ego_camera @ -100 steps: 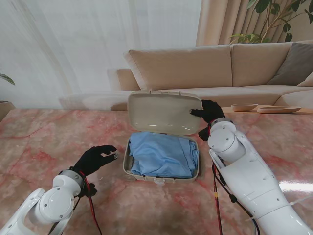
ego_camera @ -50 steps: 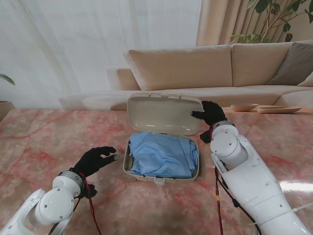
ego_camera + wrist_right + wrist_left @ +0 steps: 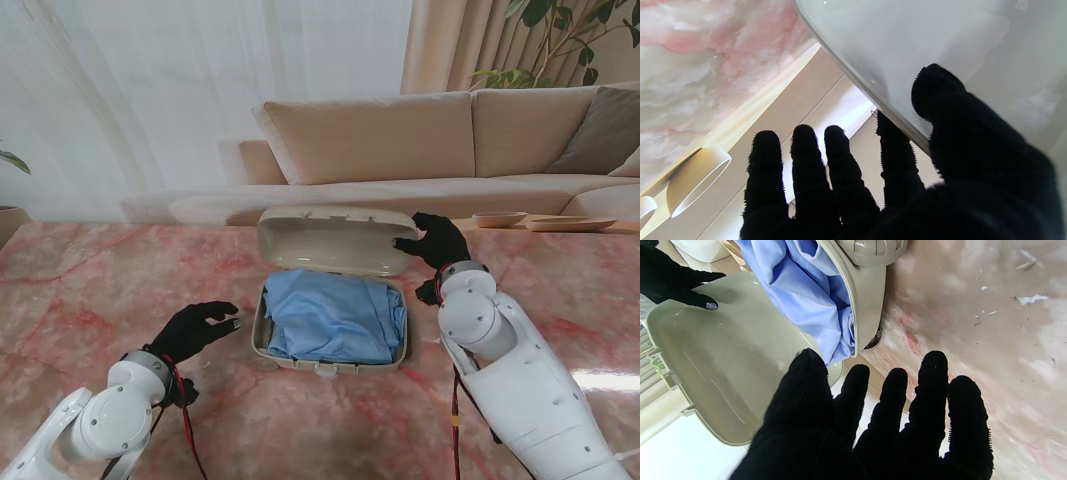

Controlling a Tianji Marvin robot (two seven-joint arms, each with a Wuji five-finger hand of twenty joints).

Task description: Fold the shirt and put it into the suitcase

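Stand view: beige suitcase [image 3: 330, 350] sits mid-worktop [image 3: 90, 290], blue shirt [image 3: 335, 315] folded inside the lower shell, filling it nearly edge to edge. Lid [image 3: 335, 240] tilted forward over the back of the case, partway down. Right hand [image 3: 437, 240] on the lid's right edge; left hand [image 3: 195, 328] left of the case, apart from it, above the worktop.

Right wrist view adds the grip: thumb [image 3: 940, 96] lies on one face of the lid [image 3: 923, 43], index finger [image 3: 895, 146] on the other side of the rim, so the lid edge is pinched between them. The other three fingers are spread and free, touching nothing. Pink marble and a pale bowl [image 3: 696, 176] show beyond.

Left wrist view adds the case's side: shirt [image 3: 806, 290] bulges in soft creased folds against the shell wall [image 3: 867, 306], with a fold of cloth spilling just over the rim at the corner. Inner face of the lid [image 3: 723, 350] is plain and bare, and the right hand's [image 3: 670, 276] fingertips rest on its far edge. A small wheel shows under the shell corner. Left hand [image 3: 873, 426] is open, fingers apart and extended, holding nothing; it does not touch the worktop.

Shirt is light blue, smooth on top, creased at the right edge.
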